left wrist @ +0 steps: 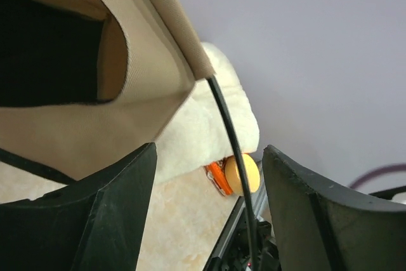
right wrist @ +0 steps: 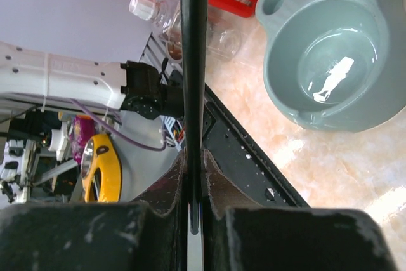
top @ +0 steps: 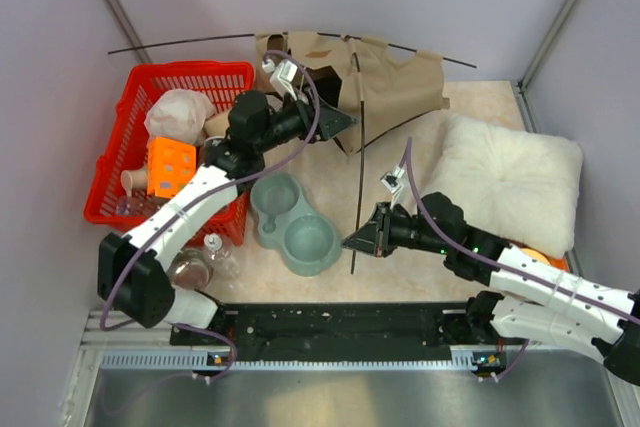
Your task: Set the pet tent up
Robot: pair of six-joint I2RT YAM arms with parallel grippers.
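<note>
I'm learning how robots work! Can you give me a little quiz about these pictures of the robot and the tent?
1. True or false: the right gripper is shut on a thin dark pole.
2. The left gripper is: A open; B shut on a bottle; C shut on a cup.
3. What colour is the basket beside the double pet bowl?
Key: 1 true; 2 A; 3 red.

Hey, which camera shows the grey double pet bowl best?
Top external: the whole grey double bowl shows, both basins. Right wrist shows one basin whole and the other cropped at the frame edge; left wrist shows none of it.
</note>
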